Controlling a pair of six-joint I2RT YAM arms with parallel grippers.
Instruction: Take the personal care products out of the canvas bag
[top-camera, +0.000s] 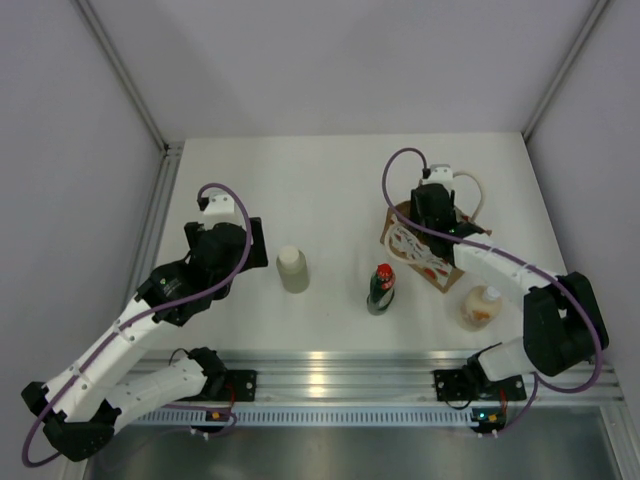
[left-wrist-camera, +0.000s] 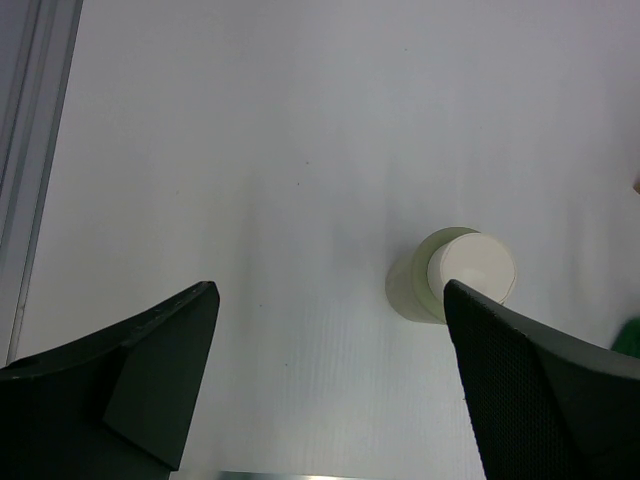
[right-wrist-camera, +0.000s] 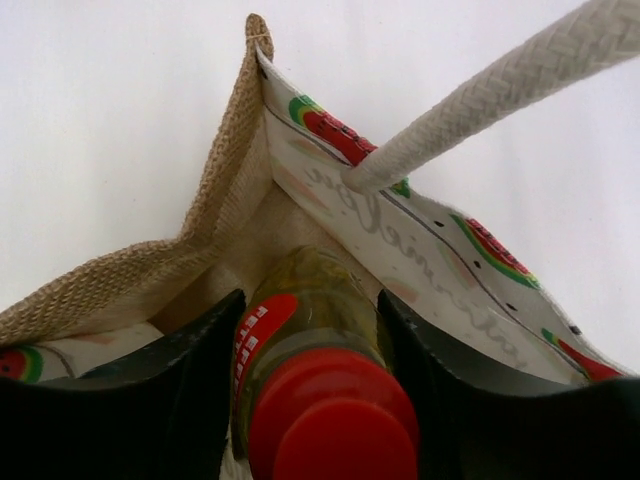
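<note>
The canvas bag (top-camera: 418, 250) stands at the right of the table; its tan weave and patterned inner wall (right-wrist-camera: 215, 195) fill the right wrist view. My right gripper (top-camera: 437, 228) reaches down into the bag. Its jaws are closing on the yellow bottle with a red cap (right-wrist-camera: 315, 300), one finger against each side. The pale grey-white cylinder (top-camera: 292, 269) stands left of centre. The dark green bottle with a red cap (top-camera: 381, 288) stands in the middle. The cream bottle with an orange label (top-camera: 480, 306) stands at the front right. My left gripper (left-wrist-camera: 328, 292) is open and empty beside the cylinder (left-wrist-camera: 452, 275).
A pale rope handle (right-wrist-camera: 480, 110) crosses above the bag's mouth, close to my right fingers. The other handle (top-camera: 476, 190) loops out behind the bag. Grey walls close off the table at the left, back and right. A metal rail (top-camera: 340, 365) runs along the front edge.
</note>
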